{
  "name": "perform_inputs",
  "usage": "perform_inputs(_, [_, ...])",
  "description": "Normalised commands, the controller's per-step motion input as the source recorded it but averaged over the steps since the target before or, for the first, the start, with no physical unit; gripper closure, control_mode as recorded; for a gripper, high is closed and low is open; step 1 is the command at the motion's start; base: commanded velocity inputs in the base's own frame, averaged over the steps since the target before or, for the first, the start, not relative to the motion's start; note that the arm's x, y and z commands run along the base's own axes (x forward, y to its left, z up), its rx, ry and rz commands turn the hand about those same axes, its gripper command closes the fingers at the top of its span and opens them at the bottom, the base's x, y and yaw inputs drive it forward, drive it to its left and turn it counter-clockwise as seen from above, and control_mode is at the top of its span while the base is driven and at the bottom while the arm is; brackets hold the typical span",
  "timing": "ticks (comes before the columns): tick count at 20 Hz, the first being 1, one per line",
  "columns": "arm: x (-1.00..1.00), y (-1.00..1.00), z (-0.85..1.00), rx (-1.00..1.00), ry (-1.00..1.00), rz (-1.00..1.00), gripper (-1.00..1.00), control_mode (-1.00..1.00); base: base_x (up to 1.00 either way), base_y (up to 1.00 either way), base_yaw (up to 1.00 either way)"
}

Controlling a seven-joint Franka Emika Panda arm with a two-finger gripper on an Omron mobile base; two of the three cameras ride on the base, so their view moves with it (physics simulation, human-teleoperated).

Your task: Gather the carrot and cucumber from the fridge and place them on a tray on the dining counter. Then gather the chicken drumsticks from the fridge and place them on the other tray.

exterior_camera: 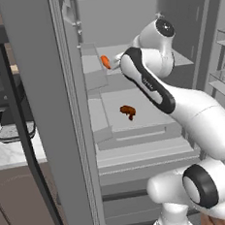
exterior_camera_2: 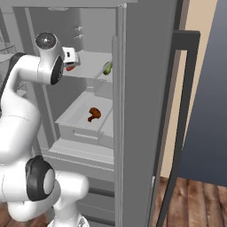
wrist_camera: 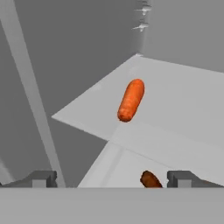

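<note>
One carrot [wrist_camera: 131, 100] lies on the upper shelf [wrist_camera: 183, 100] of the open fridge [exterior_camera: 139, 14], orange, stubby and lying flat on the pale grey shelf surface, near its front edge. In the left base view the carrot [exterior_camera: 105, 62] shows just left of the arm's [exterior_camera: 150, 81] forearm; in the right base view only a red-orange sliver [exterior_camera_2: 70, 68] of it peeks out beneath the white hand. On the same shelf, farther to the right as the right base view has it, a green cucumber [exterior_camera_2: 107, 68] rests beside the fridge's inner wall, well apart from the carrot.

Below that shelf, a brown chicken drumstick [exterior_camera: 128, 111] sits on the lower shelf, in a shallow drawer-like tray [exterior_camera_2: 71, 116]; it shows too in the right base view [exterior_camera_2: 93, 113], and in the hand view its dark brown end [wrist_camera: 150, 179] appears between the fingertips, far beneath them.

The claw [wrist_camera: 112, 179] hangs in front of the upper shelf, facing the carrot, with its jaws spread as wide as they go and nothing between them; its two dark fingertips [wrist_camera: 43, 178] stand far apart at the bottom of the hand view, clear of the carrot.

Left of the fridge, a pale marble desk [exterior_camera: 13, 151] carries a dark appliance [exterior_camera: 6, 102].
</note>
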Motion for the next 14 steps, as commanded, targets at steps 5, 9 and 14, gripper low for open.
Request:
perform_inputs(5, [0.53, 0.00, -0.02, 0.00, 0.01, 0.00, -1.00, -1.00, 0.00, 0.00, 0.00])
perform_inputs(9, [0.52, 0.08, -0.13, -0.01, 0.01, 0.00, -1.00, -1.00, 0.00, 0.00, 0.00])
perform_inputs(14, [0.47, 0.09, -0.17, 0.00, 0.03, 0.00, -1.00, -1.00, 0.00, 0.00, 0.00])
